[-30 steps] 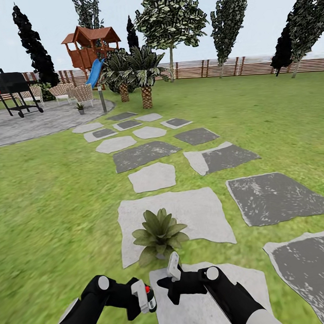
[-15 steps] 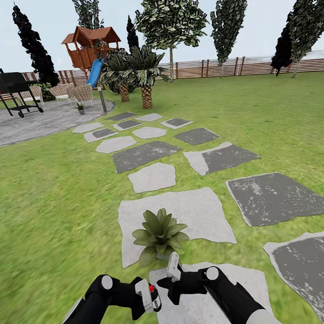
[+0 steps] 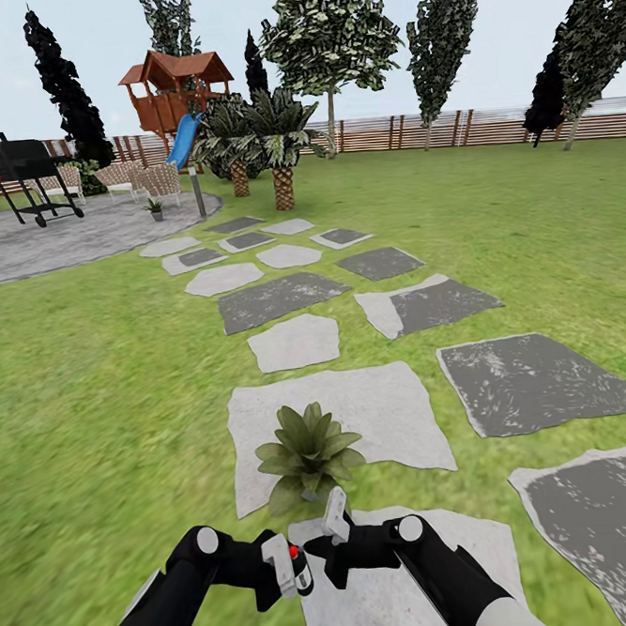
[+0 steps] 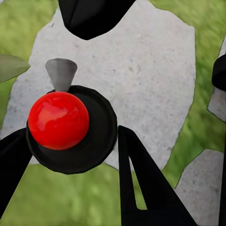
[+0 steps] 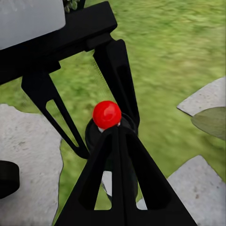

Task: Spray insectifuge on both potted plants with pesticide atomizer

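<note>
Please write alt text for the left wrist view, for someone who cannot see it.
A black round-bodied atomizer with a glossy red cap sits between the left gripper's black fingers, above a pale grey stepping stone bordered by green lawn.

Glossy red knob (image 4: pixel 58 120), rough grey stepping stones (image 3: pixel 336 419)

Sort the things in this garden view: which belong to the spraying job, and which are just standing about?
For the job:
pesticide atomizer, held in the left gripper
near potted plant
far potted plant

Standing about:
grill
playhouse
palms
chairs
</note>
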You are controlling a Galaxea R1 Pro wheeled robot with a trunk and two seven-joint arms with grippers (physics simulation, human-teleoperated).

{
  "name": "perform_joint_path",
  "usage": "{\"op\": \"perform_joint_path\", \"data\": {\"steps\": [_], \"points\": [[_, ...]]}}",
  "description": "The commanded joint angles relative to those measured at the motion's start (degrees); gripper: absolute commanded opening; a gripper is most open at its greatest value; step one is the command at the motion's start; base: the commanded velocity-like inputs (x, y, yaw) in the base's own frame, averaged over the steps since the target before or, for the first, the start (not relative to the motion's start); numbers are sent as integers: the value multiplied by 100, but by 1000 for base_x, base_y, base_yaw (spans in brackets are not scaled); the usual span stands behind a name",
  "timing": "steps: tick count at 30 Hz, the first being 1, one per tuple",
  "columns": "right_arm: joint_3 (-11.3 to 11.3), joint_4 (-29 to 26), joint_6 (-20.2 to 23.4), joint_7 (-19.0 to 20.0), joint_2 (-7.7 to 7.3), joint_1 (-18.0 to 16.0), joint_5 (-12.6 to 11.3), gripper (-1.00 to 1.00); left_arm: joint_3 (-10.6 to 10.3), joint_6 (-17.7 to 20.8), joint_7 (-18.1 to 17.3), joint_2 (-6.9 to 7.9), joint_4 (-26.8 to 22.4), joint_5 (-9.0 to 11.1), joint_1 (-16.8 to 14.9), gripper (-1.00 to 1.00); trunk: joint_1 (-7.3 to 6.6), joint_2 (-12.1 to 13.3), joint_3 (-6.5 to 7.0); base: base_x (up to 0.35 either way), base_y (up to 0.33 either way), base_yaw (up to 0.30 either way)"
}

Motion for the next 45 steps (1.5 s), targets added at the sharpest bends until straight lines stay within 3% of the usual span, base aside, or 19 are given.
{"op": "perform_joint_path", "data": {"steps": [1,38,41,45], "points": [[-4,-1,-57,3,1,-3,60,-100,-7,13,-19,1,-9,-16,-4,-100,-1,-2,-5,0,0,0],[2,17,-57,3,0,-3,64,-100,-7,-19,-6,-46,54,-2,-6,-100,-1,-2,-5,0,0,0],[2,17,-57,3,0,-3,61,-100,-2,-27,8,10,81,-33,-6,-100,-1,-2,-5,0,0,0],[2,17,-57,3,0,-3,60,-100,15,-22,8,267,87,-61,-6,-100,-1,-2,-5,0,0,0]]}}
